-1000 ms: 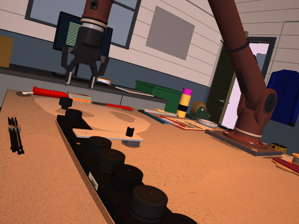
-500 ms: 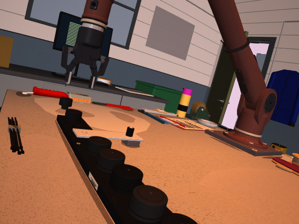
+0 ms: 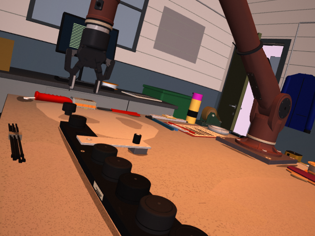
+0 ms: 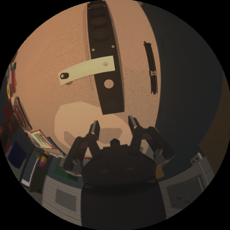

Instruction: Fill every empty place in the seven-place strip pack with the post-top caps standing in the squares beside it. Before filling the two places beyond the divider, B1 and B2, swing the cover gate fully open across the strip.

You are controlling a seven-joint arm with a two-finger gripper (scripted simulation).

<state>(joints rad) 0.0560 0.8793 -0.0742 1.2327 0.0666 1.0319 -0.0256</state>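
A black post-top cap (image 3: 69, 108) stands on the table just past the far end of the strip pack (image 3: 106, 165), and my gripper (image 3: 84, 87) hangs open and empty well above it. The cap is hidden behind my hand in the wrist camera. A second cap (image 3: 77, 120) sits in the pack's farthest place (image 4: 111, 104), and the place next to it (image 4: 108, 84) is an open hole. The pale cover gate (image 3: 111, 142) with its black knob (image 3: 136, 138) is swung out sideways from the strip (image 4: 105, 54). Several caps (image 3: 132, 187) fill the near places.
The table's far edge lies just behind the lone cap, with a red-handled tool (image 3: 52, 97) and an orange block (image 3: 84, 103) along it. A bundle of black cable ties (image 3: 15, 142) lies left of the pack. The arm's base (image 3: 261, 146) stands at the right, clutter behind it.
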